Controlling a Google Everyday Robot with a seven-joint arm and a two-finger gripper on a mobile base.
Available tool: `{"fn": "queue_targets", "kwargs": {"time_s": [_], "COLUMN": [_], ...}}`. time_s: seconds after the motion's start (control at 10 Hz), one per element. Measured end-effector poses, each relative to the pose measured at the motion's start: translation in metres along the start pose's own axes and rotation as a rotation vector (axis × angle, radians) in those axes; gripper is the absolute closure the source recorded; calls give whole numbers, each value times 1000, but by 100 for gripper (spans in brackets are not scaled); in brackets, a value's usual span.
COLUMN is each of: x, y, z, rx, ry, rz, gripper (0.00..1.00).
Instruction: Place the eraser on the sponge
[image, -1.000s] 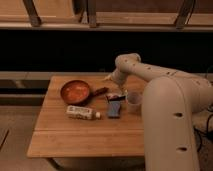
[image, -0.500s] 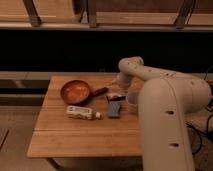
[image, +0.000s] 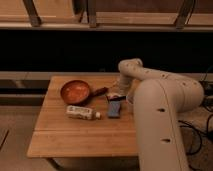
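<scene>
The sponge (image: 115, 109) is a flat blue-grey pad lying on the wooden table (image: 80, 137), right of the middle. Just beyond its far end sits the eraser (image: 113, 98), a small dark block with pale marks. My gripper (image: 116, 94) hangs right over the eraser, at the end of the white arm (image: 150, 75) that curves in from the right. The gripper's tip partly hides the eraser, and I cannot tell whether it holds or only touches the block.
An orange pan (image: 75, 91) with a red handle (image: 100, 91) sits at the table's back left. A white-labelled bottle (image: 82, 113) lies on its side left of the sponge. The robot's large white body (image: 160, 125) covers the table's right edge.
The arm has swung left and down, bringing the gripper low over the eraser. It now covers the pale cup that showed at the right. Pan, bottle and sponge have not moved.
</scene>
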Motion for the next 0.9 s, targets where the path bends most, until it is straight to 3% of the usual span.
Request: {"fn": "queue_targets", "kwargs": {"time_s": [0.7,0.9], "x": [4,7], "y": [-4,1], "z": [35,38], "rx": [53,43], "ry": [66,87], "rz": [6,-17], "gripper": [22,43]}}
